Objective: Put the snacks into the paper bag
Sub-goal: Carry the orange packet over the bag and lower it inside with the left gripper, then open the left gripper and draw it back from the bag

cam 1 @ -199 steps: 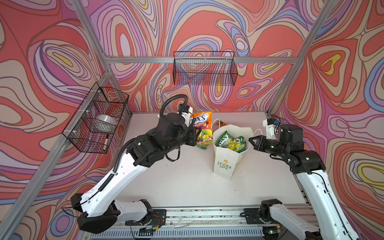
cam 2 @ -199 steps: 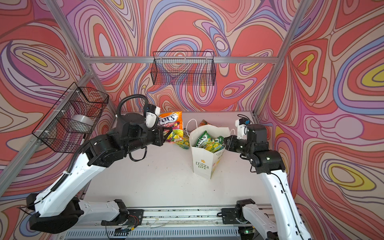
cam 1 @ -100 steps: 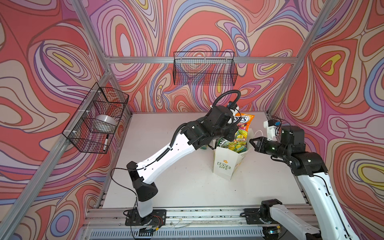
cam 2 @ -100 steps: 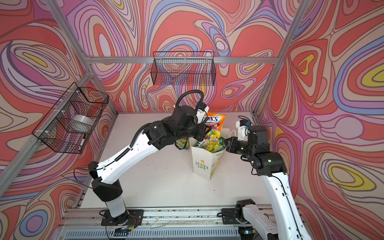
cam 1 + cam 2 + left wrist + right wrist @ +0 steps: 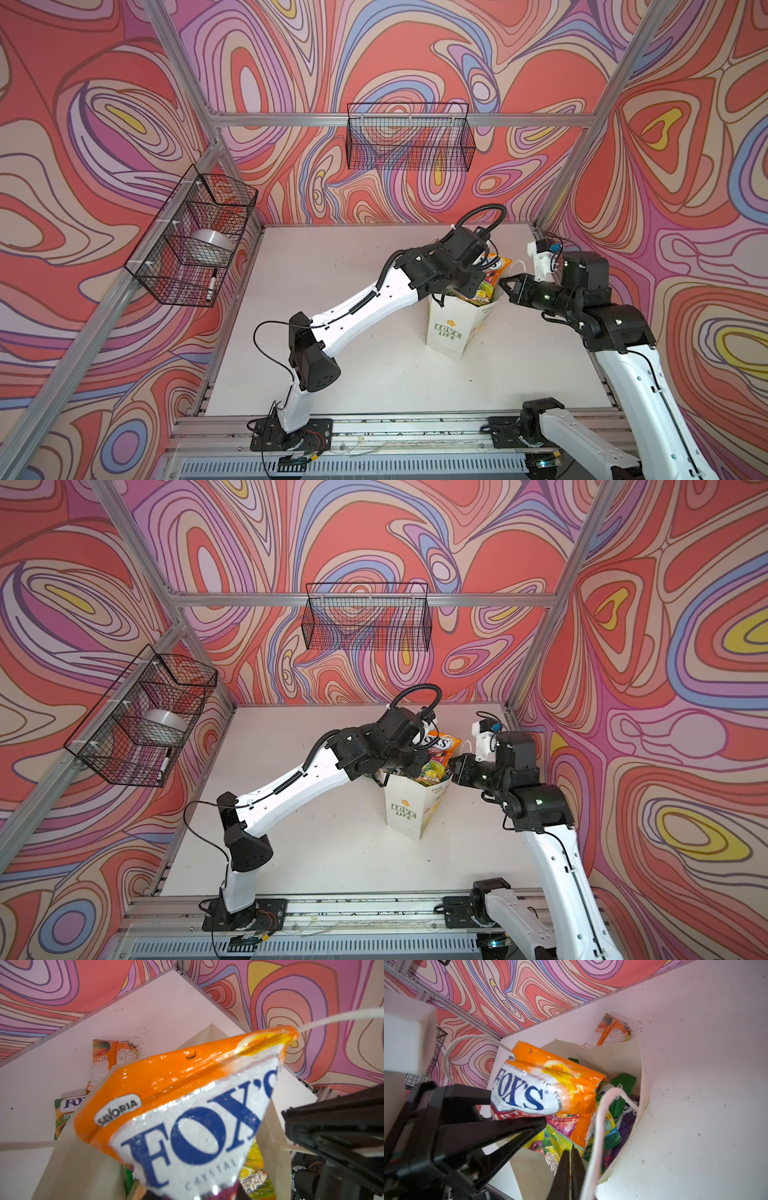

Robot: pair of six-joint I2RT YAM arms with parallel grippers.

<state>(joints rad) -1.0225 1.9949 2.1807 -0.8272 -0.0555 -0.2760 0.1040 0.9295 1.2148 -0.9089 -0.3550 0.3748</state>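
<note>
Right wrist view puts the right gripper (image 5: 571,1160) nearest, its fingers pressed together and apparently pinching the near rim of the paper bag (image 5: 641,1084), though the paper between them is hard to make out. A white cord handle (image 5: 598,1126) loops just beside it. Beyond, the left gripper (image 5: 521,1110) grasps an orange-white packet (image 5: 550,1076) by its middle, holding it tilted over the bag's open mouth, above the snacks (image 5: 609,1129) already inside: green, yellow and purple ones. Behind the bag an orange packet (image 5: 610,1030) lies flat on the table (image 5: 695,1064), and the left wrist view shows a green packet (image 5: 64,1113) near it. Farthest, in both top views, a wire basket (image 5: 409,141) hangs on the back wall.
</note>
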